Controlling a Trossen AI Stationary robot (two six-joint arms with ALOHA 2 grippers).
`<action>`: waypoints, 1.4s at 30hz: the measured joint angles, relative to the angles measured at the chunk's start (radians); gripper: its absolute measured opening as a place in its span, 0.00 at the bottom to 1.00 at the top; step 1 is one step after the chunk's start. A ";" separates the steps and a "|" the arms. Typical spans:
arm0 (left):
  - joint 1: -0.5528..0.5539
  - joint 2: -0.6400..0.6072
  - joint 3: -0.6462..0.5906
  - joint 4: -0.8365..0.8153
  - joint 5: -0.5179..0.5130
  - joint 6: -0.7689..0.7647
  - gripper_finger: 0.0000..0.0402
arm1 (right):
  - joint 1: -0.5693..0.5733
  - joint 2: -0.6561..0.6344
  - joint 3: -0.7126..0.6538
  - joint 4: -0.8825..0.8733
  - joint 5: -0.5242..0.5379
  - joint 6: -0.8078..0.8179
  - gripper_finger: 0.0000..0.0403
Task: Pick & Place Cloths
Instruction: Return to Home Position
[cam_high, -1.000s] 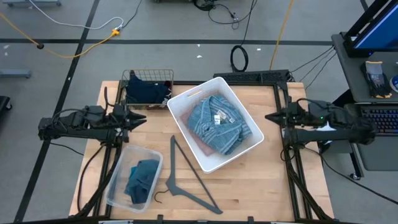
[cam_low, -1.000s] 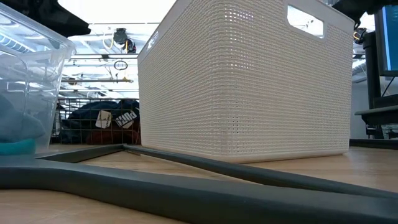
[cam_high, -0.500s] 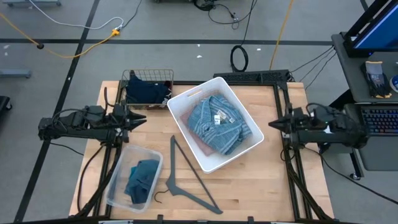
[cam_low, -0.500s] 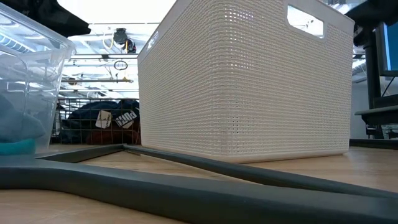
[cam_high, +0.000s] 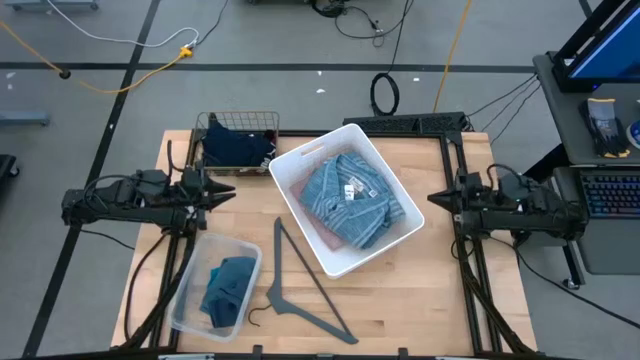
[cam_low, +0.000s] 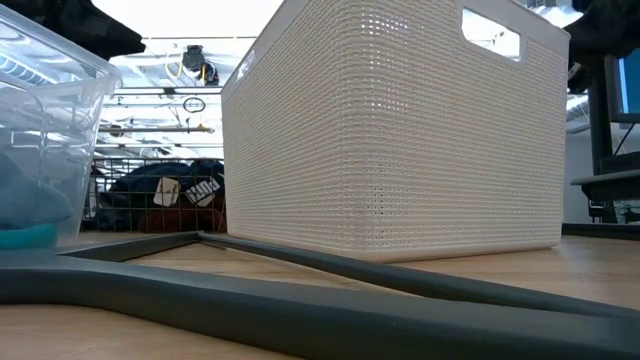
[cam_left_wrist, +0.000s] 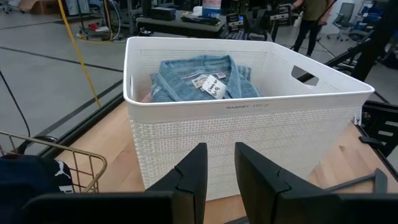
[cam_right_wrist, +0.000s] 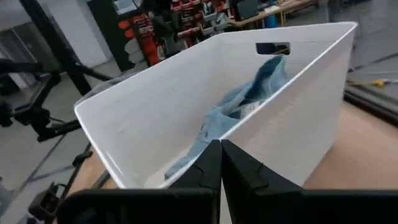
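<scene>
Blue striped shirt (cam_high: 350, 195) lies in the white bin (cam_high: 310, 146) mid-desk. Left gripper (cam_high: 230, 192) at the left edge, slightly parted, empty; right gripper (cam_high: 431, 197) at the right edge, pinched closed.

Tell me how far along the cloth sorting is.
Done: blue striped shirt in the white bin, teal cloth in the clear bin, navy cloth in the wire basket. In hand: nothing; left gripper and right gripper are empty. Left: no loose cloth in view, only the grey hanger.

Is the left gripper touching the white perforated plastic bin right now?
Apart. The high view shows a strip of bare wooden table between the left gripper and the white perforated plastic bin.
</scene>
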 joint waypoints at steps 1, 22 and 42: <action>0.000 0.000 0.000 0.000 0.003 -0.001 0.20 | 0.000 0.006 -0.010 0.008 -0.004 0.008 0.00; 0.000 0.000 0.000 0.003 0.027 0.016 0.20 | 0.000 -0.017 -0.216 0.234 0.259 -0.090 0.00; 0.000 0.001 0.000 0.051 0.105 0.057 0.20 | -0.002 -0.020 -0.297 0.229 0.410 -0.198 0.00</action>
